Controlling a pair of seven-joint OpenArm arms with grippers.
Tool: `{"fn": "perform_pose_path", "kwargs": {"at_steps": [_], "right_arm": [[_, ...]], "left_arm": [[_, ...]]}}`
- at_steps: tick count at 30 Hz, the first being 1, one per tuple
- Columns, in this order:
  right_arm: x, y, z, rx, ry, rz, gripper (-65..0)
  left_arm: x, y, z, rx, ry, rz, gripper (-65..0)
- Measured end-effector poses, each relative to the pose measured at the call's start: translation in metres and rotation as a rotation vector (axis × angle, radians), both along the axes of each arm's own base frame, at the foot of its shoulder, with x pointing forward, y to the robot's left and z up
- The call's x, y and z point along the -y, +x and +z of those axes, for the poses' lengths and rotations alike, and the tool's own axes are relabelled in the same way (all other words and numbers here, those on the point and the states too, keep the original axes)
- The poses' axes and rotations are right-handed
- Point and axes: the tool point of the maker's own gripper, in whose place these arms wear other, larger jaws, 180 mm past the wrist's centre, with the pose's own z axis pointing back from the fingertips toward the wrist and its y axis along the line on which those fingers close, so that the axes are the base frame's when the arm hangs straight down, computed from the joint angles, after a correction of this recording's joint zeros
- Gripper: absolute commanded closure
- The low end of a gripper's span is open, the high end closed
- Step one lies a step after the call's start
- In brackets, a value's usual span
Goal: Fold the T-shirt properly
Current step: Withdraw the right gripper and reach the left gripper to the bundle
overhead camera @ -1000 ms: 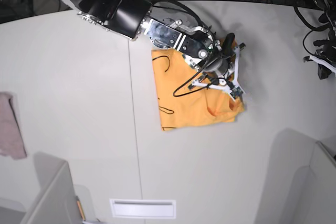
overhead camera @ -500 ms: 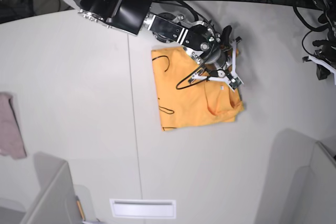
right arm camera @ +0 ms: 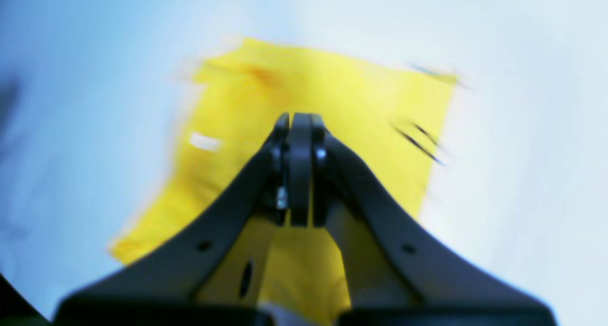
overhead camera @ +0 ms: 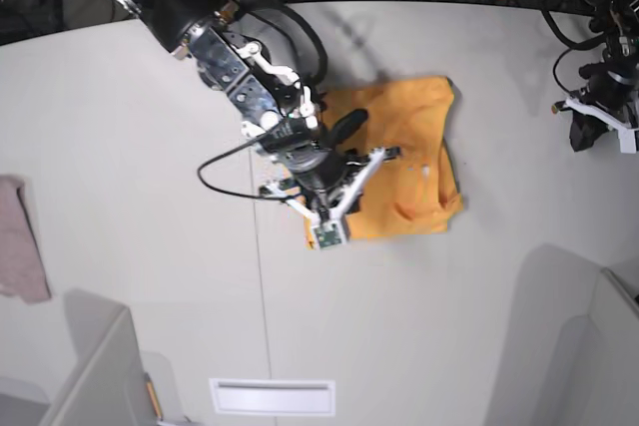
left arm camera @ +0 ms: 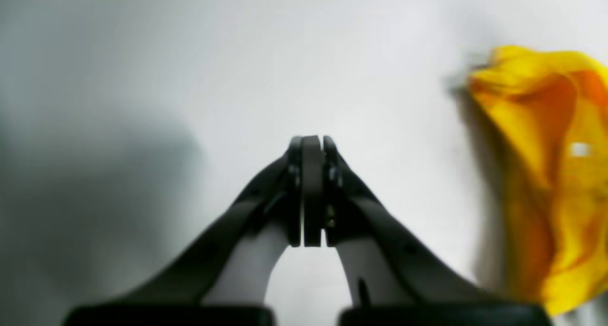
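Orange-yellow cotton, the short-sleeved T-shirt [overhead camera: 404,162] lay as a folded rectangle on the pale grey table [overhead camera: 130,167], near the middle and slightly toward the far side. The right gripper [overhead camera: 351,127] hung over the shirt's near-left part with its jaws clenched on nothing, as the right wrist view showed. The left gripper [left arm camera: 311,193] was well apart at the right side, moving in toward the shirt, likewise pressed closed and empty. Folding looked largely done; one edge bulged loosely, so I judged the next move to call for smoothing or a final tuck. A small pinkish-mauve cloth [overhead camera: 20,241] lay far off at the table's side, and a black cable [overhead camera: 225,172] looped beside the arm, neither obstructing the shirt.
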Motion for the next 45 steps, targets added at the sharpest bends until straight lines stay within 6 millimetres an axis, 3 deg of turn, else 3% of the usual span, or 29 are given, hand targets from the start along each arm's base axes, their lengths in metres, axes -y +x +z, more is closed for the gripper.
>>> {"fn": "perform_pose_path", "kwargs": {"at_steps": [6,9,11,14,17,22,32,36,41,45], "right_arm": [[0.046,-0.008,-0.004,-0.012,0.021,-0.092,0.0],[0.077,-0.019,-0.026,-0.061,-0.032,-0.149,0.0],[0.09,-0.03,-0.04,-0.104,-0.051,-0.173,0.0],[0.103,-0.038,-0.049,-0.131,-0.063,-0.197,0.0],[0.113,-0.042,-0.054,-0.131,-0.09,-0.209,0.0],[0.111,-0.053,-0.061,-0.132,-0.067,-0.214,0.0],[0.112,-0.06,-0.065,-0.14,-0.07,-0.217,0.0],[0.11,-0.065,-0.064,-0.142,-0.063,-0.215,0.0],[0.108,-0.06,-0.055,-0.116,-0.05,-0.213,0.0],[0.106,-0.064,-0.05,-0.111,-0.036,-0.21,0.0]], "left_arm": [[0.038,0.003,0.0,0.017,-0.224,-0.052,-2.0],[0.042,0.004,0.004,0.035,-0.266,-0.054,-26.8],[0.047,0.004,0.004,0.038,-0.296,-0.058,-44.1],[0.064,0.006,0.0,0.045,-0.354,-0.07,-65.0],[0.084,0.004,-0.011,0.002,-0.375,-0.12,-65.0],[0.122,0.019,-0.018,-0.01,-0.425,-0.207,-65.0],[0.142,0.03,-0.048,-0.06,-0.362,-0.185,-65.0],[0.148,0.025,-0.064,-0.112,-0.307,-0.186,-65.0],[0.179,0.042,-0.067,-0.109,-0.347,-0.256,-65.0],[0.184,0.049,-0.071,-0.096,-0.388,-0.251,-65.0]]}}
